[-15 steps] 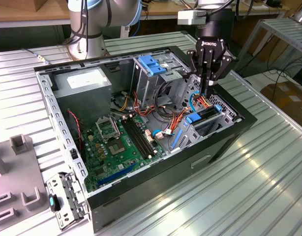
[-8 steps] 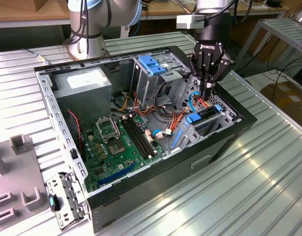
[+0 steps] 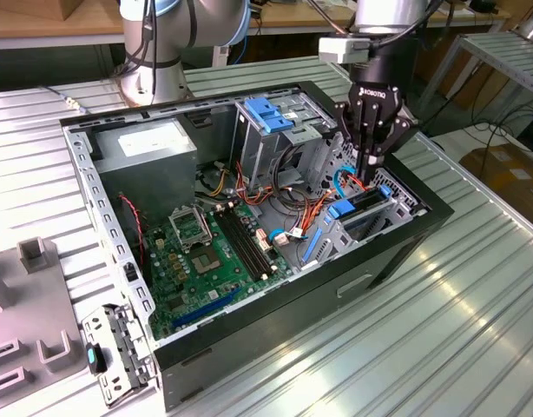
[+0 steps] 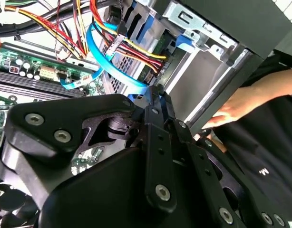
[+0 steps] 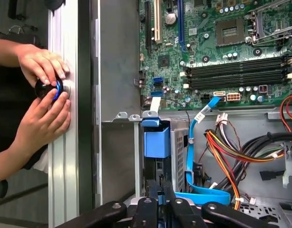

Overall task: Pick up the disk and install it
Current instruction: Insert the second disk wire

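**Disk seated in the bay slot, cable snag and jam are the risks**

The gripper (image 3: pixel 368 169) hangs over the drive bay on the side of the computer case (image 3: pixel 101 217) toward the exterior view's right. I cannot tell whether it is clamped on anything or just resting close.

Risks, as I judge them:
- The blue data cable (image 5: pixel 189 156) and the bundle of red, yellow and orange wires (image 5: pixel 222 152) run just beside the bay. A push or lift here could catch them, drag a plug loose or trap a wire under the drive.
- The disk (image 3: pixel 362 207) sits tilted in its slot with the blue rails showing. If the rails are not square to the guides, more downward force could jam it or bend the bay wall.
- A person's hands (image 5: pixel 41 64) are on a dark round knob at the table's edge, near the arm. A sideways swing over that edge could hit them.

Position: in the exterior view the disk is at 6 o'clock from the gripper, directly beneath and touching or nearly so. From the motherboard (image 3: pixel 197 252) it is at about 3 o'clock. The blue-handled cage (image 3: pixel 271 117) stands at about 10 o'clock from the gripper, apart from it.
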{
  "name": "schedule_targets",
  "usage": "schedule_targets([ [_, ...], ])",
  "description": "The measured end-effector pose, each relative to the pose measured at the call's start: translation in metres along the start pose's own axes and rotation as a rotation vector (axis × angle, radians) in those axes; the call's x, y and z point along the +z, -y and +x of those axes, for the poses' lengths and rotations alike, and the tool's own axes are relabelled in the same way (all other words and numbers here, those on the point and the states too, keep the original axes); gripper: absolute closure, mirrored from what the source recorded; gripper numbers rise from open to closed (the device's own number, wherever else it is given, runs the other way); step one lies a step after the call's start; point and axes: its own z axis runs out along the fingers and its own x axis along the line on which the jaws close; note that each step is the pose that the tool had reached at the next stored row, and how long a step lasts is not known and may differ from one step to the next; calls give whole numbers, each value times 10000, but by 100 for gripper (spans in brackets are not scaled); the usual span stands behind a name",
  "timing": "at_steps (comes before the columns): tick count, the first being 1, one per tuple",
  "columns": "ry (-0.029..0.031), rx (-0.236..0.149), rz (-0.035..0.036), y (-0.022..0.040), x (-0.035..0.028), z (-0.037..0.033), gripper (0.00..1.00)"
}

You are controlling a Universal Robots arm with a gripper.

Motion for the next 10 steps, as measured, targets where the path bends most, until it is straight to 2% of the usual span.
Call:
schedule_targets([
  [2, 157, -9, -3, -9, 26, 36, 84],
  [5, 455, -28, -9, -25, 58, 82, 84],
  [7, 750, -46, -15, -41, 83, 119, 84],
  [8, 847, -51, -17, -46, 91, 133, 84],
  [9, 991, -60, -20, -51, 104, 153, 84],
  [10, 1091, -66, -21, -52, 112, 168, 84],
])
